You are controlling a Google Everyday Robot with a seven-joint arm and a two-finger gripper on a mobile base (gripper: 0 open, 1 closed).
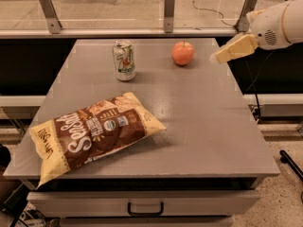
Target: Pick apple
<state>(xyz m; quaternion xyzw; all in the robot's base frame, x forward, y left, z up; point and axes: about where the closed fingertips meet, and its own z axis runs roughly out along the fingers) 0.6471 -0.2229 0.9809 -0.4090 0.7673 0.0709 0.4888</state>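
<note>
The apple (182,53) is small, round and orange-red with a short stem. It sits on the grey table (199,117) near the far edge, right of centre. My gripper (217,58) comes in from the upper right on a white arm. Its cream-coloured tip hovers over the table's right edge, a short way right of the apple and not touching it. Nothing is in the gripper.
A white and green soda can (124,60) stands upright left of the apple. A brown and yellow chip bag (92,134) lies at the front left. A railing (118,32) with posts runs behind the table. A drawer handle (145,208) is below the front edge.
</note>
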